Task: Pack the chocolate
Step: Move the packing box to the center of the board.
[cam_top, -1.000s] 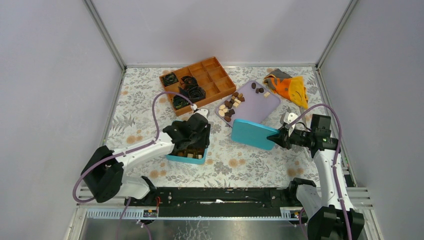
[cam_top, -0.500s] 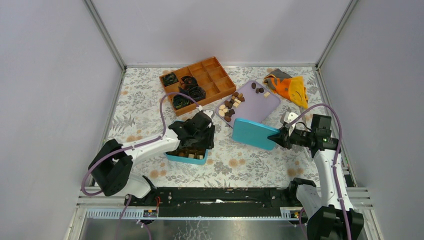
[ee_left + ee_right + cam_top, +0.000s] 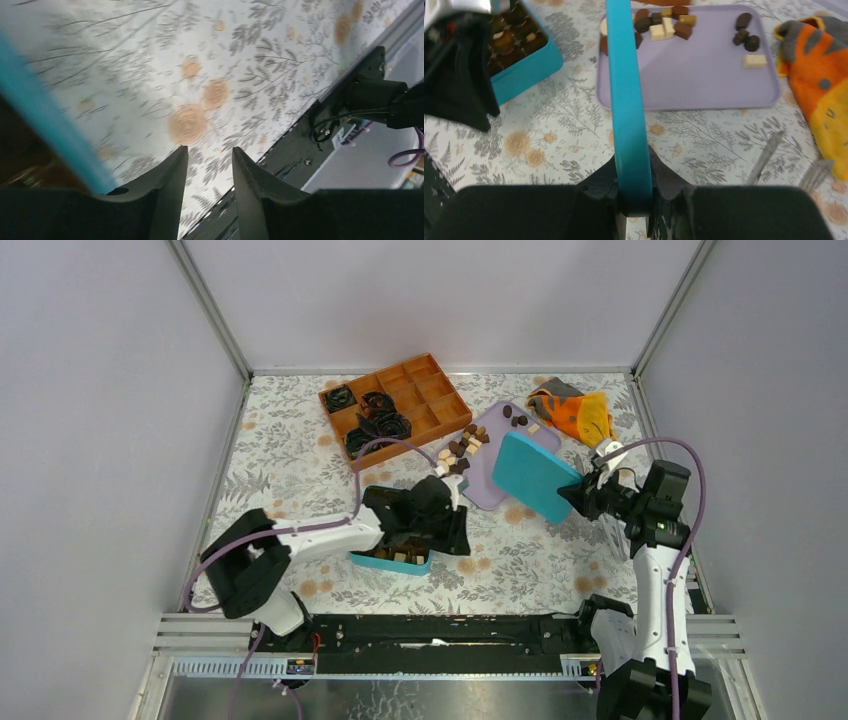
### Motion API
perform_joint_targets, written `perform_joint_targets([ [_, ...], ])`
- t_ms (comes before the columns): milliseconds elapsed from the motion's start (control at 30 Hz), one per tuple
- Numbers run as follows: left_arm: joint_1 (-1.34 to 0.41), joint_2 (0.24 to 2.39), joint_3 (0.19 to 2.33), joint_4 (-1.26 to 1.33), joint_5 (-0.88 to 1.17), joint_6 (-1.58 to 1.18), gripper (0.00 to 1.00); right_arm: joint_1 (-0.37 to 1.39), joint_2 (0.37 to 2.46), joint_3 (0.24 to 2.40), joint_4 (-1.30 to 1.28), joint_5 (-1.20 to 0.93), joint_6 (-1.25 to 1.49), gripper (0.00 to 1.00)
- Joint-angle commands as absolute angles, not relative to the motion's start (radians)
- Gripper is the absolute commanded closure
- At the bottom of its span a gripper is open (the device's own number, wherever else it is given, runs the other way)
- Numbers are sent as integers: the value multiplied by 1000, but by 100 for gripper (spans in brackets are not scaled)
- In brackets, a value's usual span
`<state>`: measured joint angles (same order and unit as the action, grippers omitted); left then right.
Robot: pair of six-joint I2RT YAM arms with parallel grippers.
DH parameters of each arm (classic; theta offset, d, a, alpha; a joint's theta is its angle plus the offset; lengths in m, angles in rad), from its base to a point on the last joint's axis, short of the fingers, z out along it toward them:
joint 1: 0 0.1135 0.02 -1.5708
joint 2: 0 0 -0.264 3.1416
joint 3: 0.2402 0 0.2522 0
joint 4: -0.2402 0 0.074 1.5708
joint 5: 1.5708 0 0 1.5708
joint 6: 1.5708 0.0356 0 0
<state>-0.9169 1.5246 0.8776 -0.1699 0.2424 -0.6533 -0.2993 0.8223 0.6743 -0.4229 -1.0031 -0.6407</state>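
Chocolate [image 3: 667, 26] partly behind teal lid [image 3: 626, 100]

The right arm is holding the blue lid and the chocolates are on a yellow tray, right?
Not quite. The tray is purple, not yellow, as the right wrist view shows. The right gripper does hold the blue lid, and chocolates lie on that tray.
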Motion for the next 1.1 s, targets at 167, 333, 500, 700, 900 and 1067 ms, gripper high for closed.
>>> perform_joint_targets([
  [167, -1015, 1688, 1023, 94, 308, -745, 55, -362, 786, 715, -233, -953, -361, 100],
  [333, -1019, 1524, 1003, 48, 184, -619, 54, -365, 805, 720, -239, -957, -351, 100],
  [500, -982, 1290, 882, -85, 12, -458, 42, -365, 807, 713, -238, -962, -351, 100],
  [700, -870, 1090, 731, -191, 4, -460, 13, -367, 816, 705, -230, -966, -345, 100],
  [900, -854, 1133, 707, -218, 49, -532, 12, -368, 824, 697, -227, -965, -347, 100],
  [1067, -854, 1180, 685, -154, 67, -607, 16, -370, 828, 696, -230, -962, -353, 100],
])
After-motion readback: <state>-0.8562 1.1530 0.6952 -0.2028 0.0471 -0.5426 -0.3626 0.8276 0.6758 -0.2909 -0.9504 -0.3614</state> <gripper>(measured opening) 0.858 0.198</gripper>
